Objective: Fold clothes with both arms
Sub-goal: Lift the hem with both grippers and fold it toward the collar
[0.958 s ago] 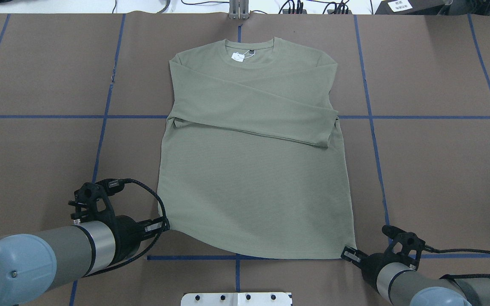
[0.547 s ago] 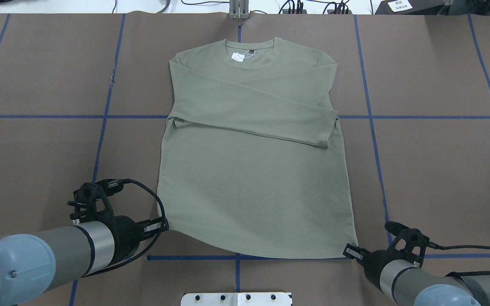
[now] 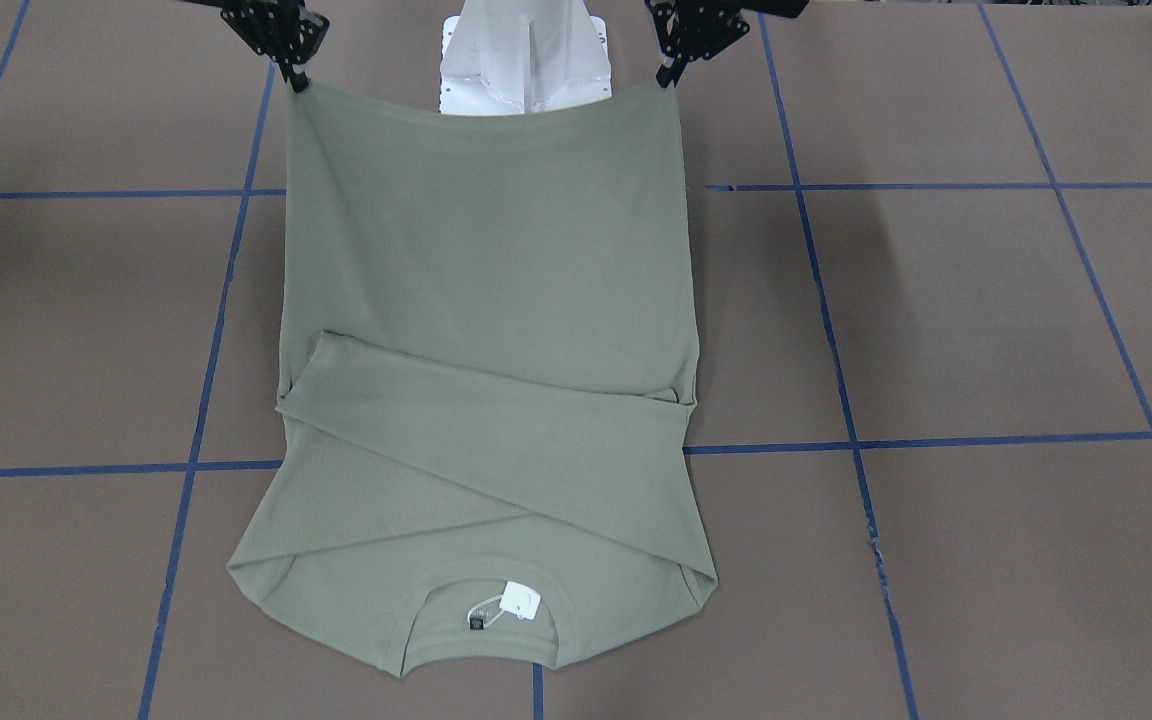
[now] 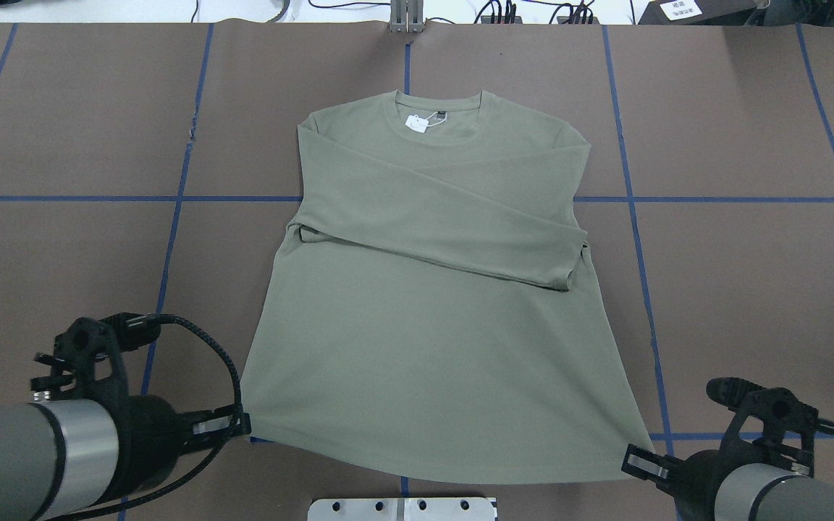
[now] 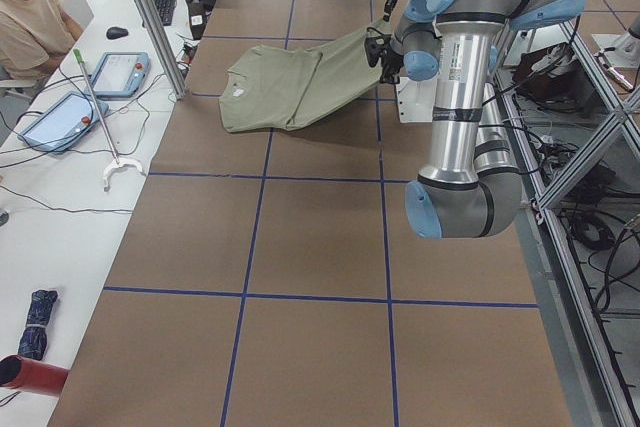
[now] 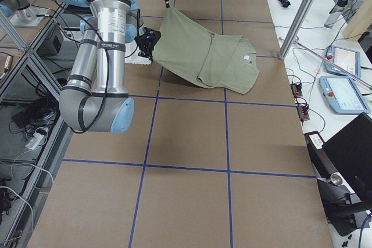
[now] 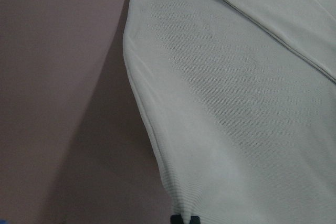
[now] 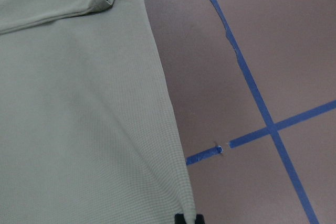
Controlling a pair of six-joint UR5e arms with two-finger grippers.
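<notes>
The sage-green long-sleeved shirt (image 4: 431,340) lies front up, collar far from me, white tag (image 4: 417,124) at the neck. Both sleeves are folded across its middle (image 4: 446,224). My left gripper (image 4: 242,423) is shut on the near-left hem corner and my right gripper (image 4: 638,459) is shut on the near-right hem corner. The side views show the hem (image 6: 160,33) raised off the table and stretched between the grippers, while the collar end (image 5: 245,97) rests on the surface. In each wrist view, cloth (image 7: 236,103) (image 8: 79,119) runs down into the fingertips.
Brown table covering with blue tape grid lines (image 4: 171,239). The white pedestal base (image 4: 402,509) sits just below the hem. A metal post (image 4: 406,16) stands at the far edge. Tablets (image 5: 115,72) and a seated person (image 5: 30,7) are beyond the far side.
Both grippers have drawn back toward the robot and risen with the hem corners. The whole shirt has slid nearer, and its hem now spreads wider.
</notes>
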